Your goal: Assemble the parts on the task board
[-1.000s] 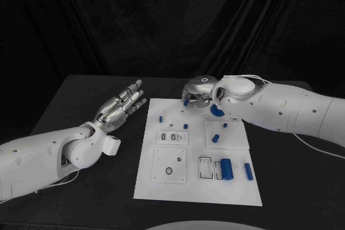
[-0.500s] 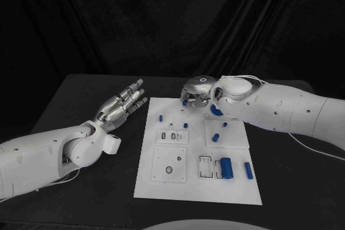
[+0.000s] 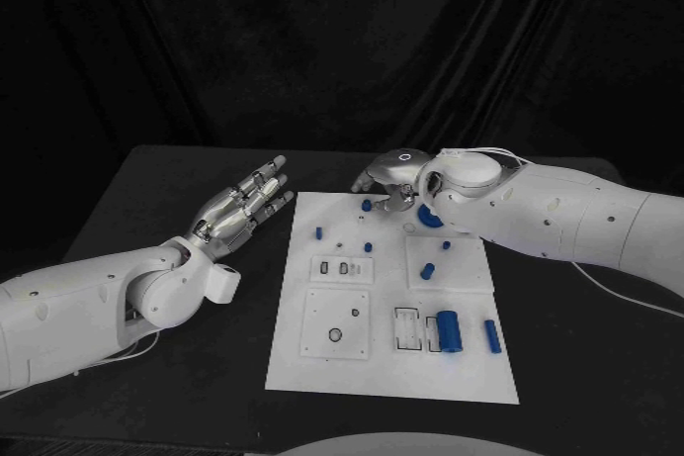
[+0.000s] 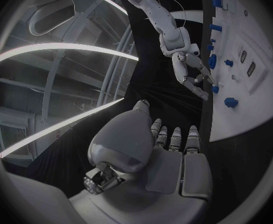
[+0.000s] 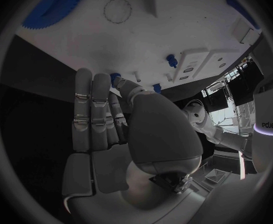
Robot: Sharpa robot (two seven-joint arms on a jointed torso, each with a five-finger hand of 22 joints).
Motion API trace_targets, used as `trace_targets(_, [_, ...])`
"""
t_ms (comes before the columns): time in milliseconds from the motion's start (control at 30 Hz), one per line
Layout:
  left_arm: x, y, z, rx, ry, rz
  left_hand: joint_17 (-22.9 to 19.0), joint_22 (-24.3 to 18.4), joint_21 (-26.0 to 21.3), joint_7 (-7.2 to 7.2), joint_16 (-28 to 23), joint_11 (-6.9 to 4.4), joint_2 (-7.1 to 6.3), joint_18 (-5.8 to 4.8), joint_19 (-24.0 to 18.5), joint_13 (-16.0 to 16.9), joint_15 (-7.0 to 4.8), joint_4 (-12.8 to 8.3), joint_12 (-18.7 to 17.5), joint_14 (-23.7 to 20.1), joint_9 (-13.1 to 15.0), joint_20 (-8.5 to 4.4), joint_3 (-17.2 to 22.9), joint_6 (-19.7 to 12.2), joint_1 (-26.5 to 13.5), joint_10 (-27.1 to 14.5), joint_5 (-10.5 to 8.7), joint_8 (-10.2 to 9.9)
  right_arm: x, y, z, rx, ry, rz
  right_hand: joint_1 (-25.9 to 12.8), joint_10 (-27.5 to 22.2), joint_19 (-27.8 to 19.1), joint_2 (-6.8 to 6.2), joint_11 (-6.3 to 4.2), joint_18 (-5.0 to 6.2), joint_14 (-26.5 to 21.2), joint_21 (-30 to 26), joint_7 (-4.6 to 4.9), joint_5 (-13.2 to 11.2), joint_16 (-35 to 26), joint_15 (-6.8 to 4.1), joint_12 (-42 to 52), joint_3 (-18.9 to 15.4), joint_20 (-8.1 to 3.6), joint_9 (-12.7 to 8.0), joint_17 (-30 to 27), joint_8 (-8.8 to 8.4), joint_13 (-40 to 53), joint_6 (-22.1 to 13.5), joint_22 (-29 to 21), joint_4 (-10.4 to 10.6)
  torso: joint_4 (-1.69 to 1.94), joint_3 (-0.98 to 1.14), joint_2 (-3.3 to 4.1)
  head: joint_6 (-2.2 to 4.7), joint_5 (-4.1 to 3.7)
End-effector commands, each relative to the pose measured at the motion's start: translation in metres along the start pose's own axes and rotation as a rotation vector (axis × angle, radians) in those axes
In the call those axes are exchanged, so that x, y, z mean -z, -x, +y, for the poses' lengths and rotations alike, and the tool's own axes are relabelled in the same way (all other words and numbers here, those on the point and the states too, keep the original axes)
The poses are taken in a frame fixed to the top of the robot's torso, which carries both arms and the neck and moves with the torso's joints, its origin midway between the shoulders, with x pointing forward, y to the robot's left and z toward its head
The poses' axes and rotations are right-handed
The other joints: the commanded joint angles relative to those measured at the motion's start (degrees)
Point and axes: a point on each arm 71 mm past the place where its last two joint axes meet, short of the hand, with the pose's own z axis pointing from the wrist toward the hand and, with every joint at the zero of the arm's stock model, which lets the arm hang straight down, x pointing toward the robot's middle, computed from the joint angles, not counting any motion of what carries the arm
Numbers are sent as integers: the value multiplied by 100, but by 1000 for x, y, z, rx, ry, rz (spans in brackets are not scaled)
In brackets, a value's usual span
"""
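The white task board [image 3: 384, 377] lies mid-table with several blue parts on it. My right hand [image 3: 392, 176] hovers over the board's far edge, its fingers stretched out and holding nothing. A small blue part [image 3: 367, 206] stands on the board just below its fingertips, and in the right wrist view this part [image 5: 114, 76] shows beside the fingertips of that hand [image 5: 105, 124]. A blue gear [image 3: 428, 217] lies half hidden under the right arm. My left hand [image 3: 242, 207] floats left of the board, flat and open, fingers pointing away.
Near the board's front right lie a thick blue cylinder [image 3: 449, 332] and a slim one [image 3: 493, 339]. A blue peg [image 3: 429, 273] and small pieces [image 3: 321, 234] sit mid-board. Bare black table surrounds the board.
The right hand's fingers, curled down around the small blue part before, have straightened and lifted off it. The part stays in place. The left hand has not moved.
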Motion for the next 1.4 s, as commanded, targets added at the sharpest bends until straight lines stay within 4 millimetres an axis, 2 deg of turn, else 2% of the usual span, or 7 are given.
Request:
trace_targets(33, [0,0,-3,4,-26,16,-5,-9,-33,5,-21,45,14,92,-6,-6,35,-9,-37,-2,7,36,37,48,31,-10,33,26,3,1,-4,7,-19,-36,-18,-513,-137,27,-8,54,-220,-104,-21,-132,-80,21,36,-281,29,-62,-88,-40,3,-862,31,14,-3,-1,-5,17,9])
trace_targets(633, [5,5,-5,-2,-18,2,-5,-9,-33,14,-21,55,11,92,-6,-6,43,-17,-36,-2,8,40,46,64,45,-8,60,30,69,33,-39,16,-74,-161,-114,824,-72,272,-98,66,-234,-270,248,-225,31,-22,1010,-696,-1,87,-139,224,197,748,168,272,-23,-5,-30,35,19])
trace_targets(767, [5,4,-4,-1,-17,4,-5,-9,-33,15,-21,55,10,92,-6,-6,45,-18,-36,-2,7,41,47,61,48,-9,65,30,83,30,-51,10,-112,-141,-104,1533,-49,231,-326,77,-215,-311,260,-273,36,-148,1886,-733,-100,77,-154,183,699,824,211,311,-32,-3,-26,29,41])
trace_targets(900, [5,5,-4,0,-16,5,-5,-9,-33,15,-21,56,10,92,-6,-6,48,-20,-36,-2,7,42,50,59,51,-9,72,30,94,22,-60,2,-147,-116,-260,719,-13,298,-416,112,-218,-444,174,-295,67,-214,4444,-881,-209,64,-133,81,2812,884,295,506,-45,-12,-33,26,38])
trace_targets(1067, [4,5,-4,0,-15,6,-5,-9,-33,16,-21,57,11,92,-6,-7,53,-22,-37,-2,6,45,56,54,59,-12,84,29,101,9,-68,-9,-183,-82,-464,2387,255,261,-558,-31,368,46,160,-453,1977,-226,7249,-1052,-184,95,2335,90,6263,968,941,674,-50,-10,-28,36,41])
trace_targets(1300, [4,5,-3,2,-11,8,-5,-9,-33,17,-21,57,17,92,-6,-7,75,-27,-37,-2,5,50,71,52,78,-12,104,28,105,-8,-74,-25,-224,-21,-744,4219,856,315,-542,-350,1032,1768,183,-501,3982,-195,8661,-1282,-172,143,5150,86,8640,1010,2827,836,-49,7,-27,21,33])
trace_targets(1400, [3,5,-3,2,-11,10,-5,-9,-33,17,-21,57,17,92,-6,-7,75,-27,-37,-2,5,50,71,52,78,-12,104,28,105,-14,-76,-28,-232,-9,-816,4219,1045,327,-522,-456,1238,2285,198,-474,4365,-181,8661,-1334,-141,154,5723,82,8640,1017,3376,867,-37,8,-27,17,18])
